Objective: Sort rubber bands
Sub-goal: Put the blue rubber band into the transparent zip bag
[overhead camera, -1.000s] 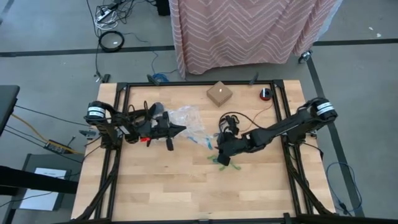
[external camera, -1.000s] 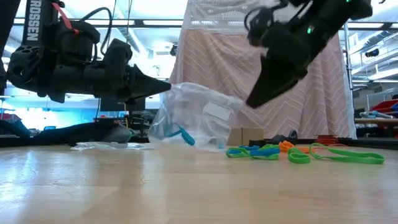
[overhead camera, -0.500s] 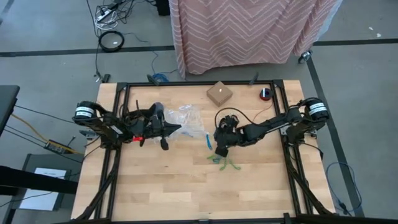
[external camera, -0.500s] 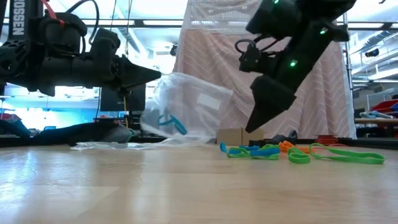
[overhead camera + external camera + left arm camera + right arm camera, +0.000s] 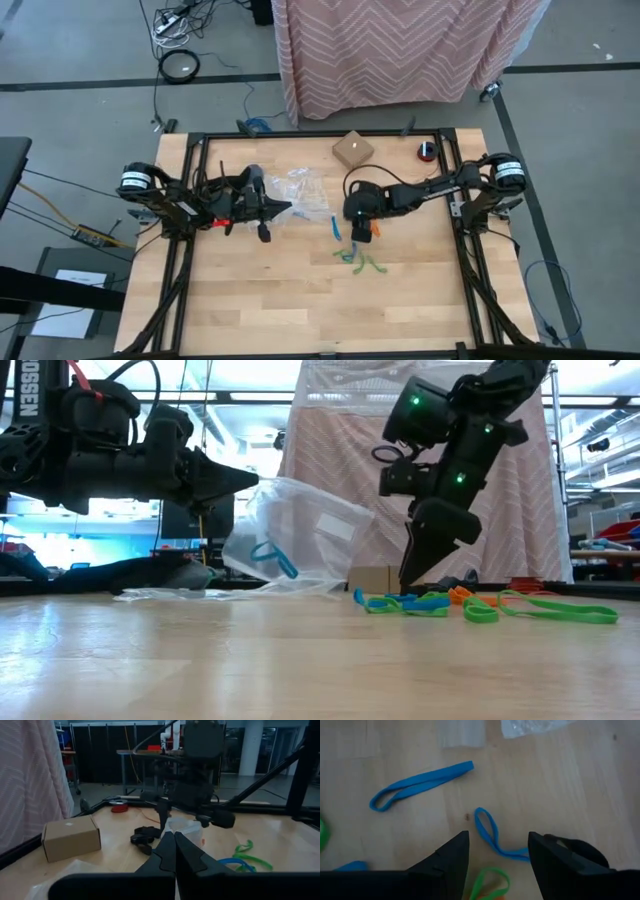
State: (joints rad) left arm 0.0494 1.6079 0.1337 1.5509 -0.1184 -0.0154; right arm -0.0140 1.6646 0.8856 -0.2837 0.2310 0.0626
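- High view: the left hand (image 5: 285, 208) sits over the left-middle of the bench (image 5: 300, 300), clenched on the edge of a clear plastic bag (image 5: 300, 187).
- Low view: the bag (image 5: 310, 535) hangs lifted off the bench (image 5: 300, 660) from the tip of the left hand (image 5: 250, 479), with one blue rubber band (image 5: 272, 556) inside it.
- High view: the right hand (image 5: 358, 238) points down near the bench's centre, just above the loose rubber bands (image 5: 355, 258).
- Right wrist view: the right hand (image 5: 497, 851) is released, its two fingers spread apart and empty, with a blue band (image 5: 490, 834) lying on the wood between them; a longer blue band (image 5: 420, 785) lies farther off, and a green band (image 5: 490, 887) shows near the fingers.
- Low view: green, blue and orange bands (image 5: 440, 603) lie flat in a cluster on the bench, right below the right hand (image 5: 415, 565).
- High view: a small cardboard box (image 5: 352, 150) stands near the far edge, well apart from the bands.
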